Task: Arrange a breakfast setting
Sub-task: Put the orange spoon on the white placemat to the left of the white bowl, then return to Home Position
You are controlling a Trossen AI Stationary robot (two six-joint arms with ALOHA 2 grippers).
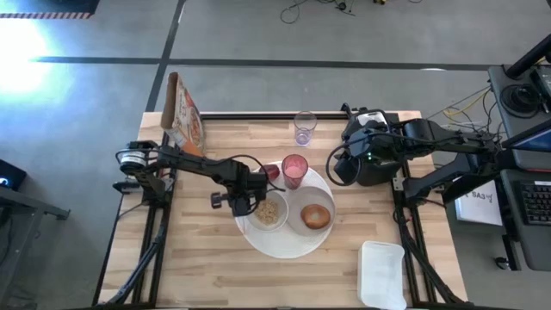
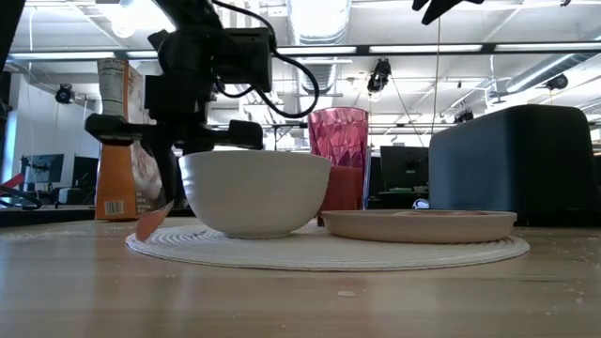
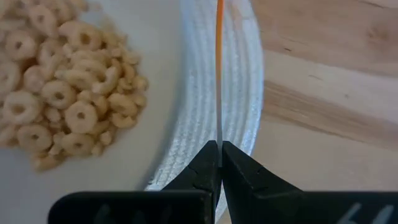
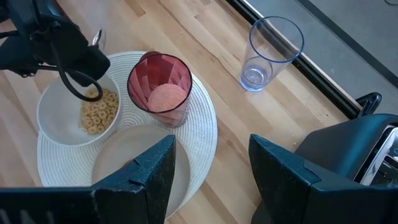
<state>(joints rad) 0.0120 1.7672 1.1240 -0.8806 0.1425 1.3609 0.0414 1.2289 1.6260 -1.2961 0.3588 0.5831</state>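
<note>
Currently held: the left gripper [image 3: 219, 144] is clamped on a thin spoon [image 3: 219, 74], seen edge-on in the left wrist view, with the fingers pressed flat against it.
Spoon axis: it hangs downward from the fingers, slanting strongly to the left in the low view. Its lower end sits near the rim of the big plate [image 1: 284, 245].
Spoon place: it is over the plate's ribbed rim, just outside the bowl [image 1: 269, 212], on the side facing the left arm's base. I cannot tell whether the lower end touches the plate.
Bowl: it stands on the big plate and holds cereal rings [image 3: 62, 93].
Other setting: the small plate [image 1: 303, 226] with the bread ring [image 1: 316, 215] sits beside the bowl on the big plate. The pink cup [image 1: 294, 170] stands at the plate's far edge, with the dark-red fruit [image 1: 272, 171] just beside it.
Right gripper [image 4: 211, 143]: its fingers are spread and grip nothing. It waits well off to the right, over a black box [image 1: 372, 168].
Nearer arm: the left, by far. It is already at the bowl.
Step, as I judge it: placing the spoon.
Next move turns on: the bowl lying just beside the hanging spoon, away from the left arm's base. A short shift that way would bring the spoon over the cereal, while lowering it straight down would put it on the rim.
Risk: a slanted spoon may tip or slide off the ribbed rim once let go.
</note>
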